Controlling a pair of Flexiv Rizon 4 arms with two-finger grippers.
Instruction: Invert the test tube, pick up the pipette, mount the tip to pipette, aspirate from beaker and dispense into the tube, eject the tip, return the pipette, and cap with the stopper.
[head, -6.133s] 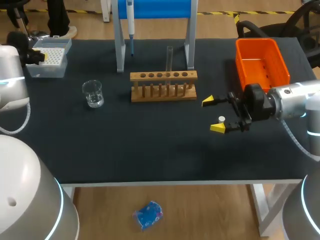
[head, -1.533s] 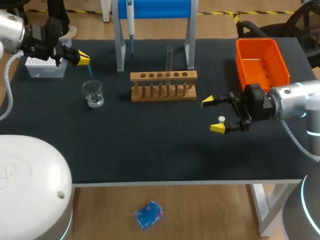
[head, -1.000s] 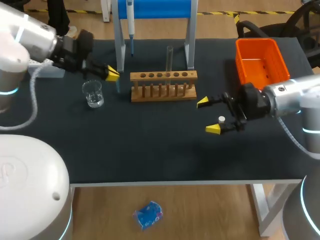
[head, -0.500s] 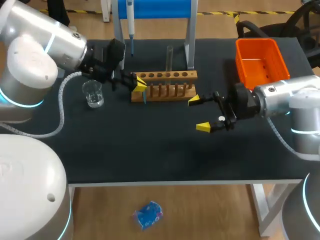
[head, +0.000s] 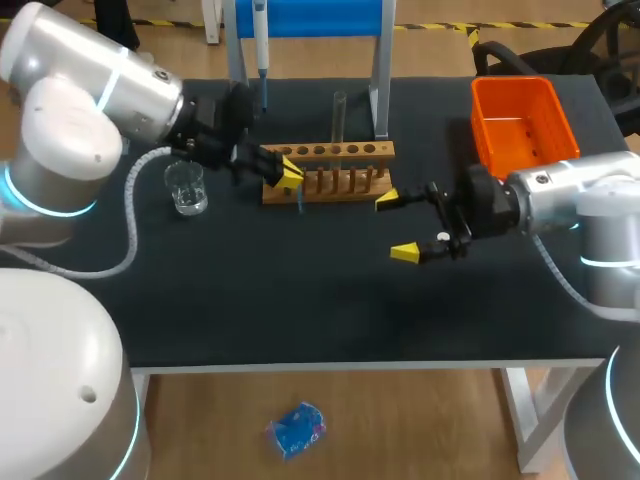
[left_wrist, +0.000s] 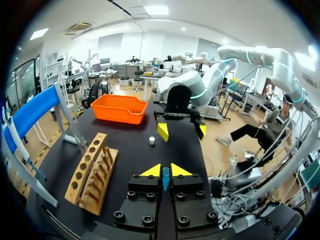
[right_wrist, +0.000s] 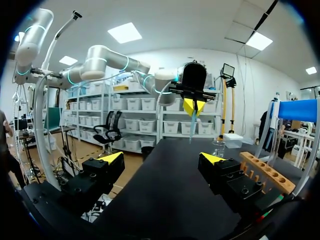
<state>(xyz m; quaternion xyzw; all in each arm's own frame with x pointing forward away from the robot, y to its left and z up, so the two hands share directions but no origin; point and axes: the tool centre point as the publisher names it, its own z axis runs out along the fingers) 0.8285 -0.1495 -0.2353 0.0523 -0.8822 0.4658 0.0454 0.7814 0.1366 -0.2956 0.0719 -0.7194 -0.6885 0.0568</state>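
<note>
While the left hand (left_wrist: 162, 170) pinched a slim, tapered blue tip (left_wrist: 165, 181) just in front of the wooden rack (head: 328, 172), the right hand (head: 396, 226) gaped wide and empty near what looked like a small white stopper (head: 442, 237) on the dark counter (head: 300, 300).

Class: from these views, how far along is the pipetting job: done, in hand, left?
Looks done: the test tube stands upright in the wooden rack. In hand: the left gripper is shut on a blue pipette tip; the right gripper is open. Left: the pipette hangs on its stand, the stopper lies on the table; mounting, transfer, capping remain.
</note>
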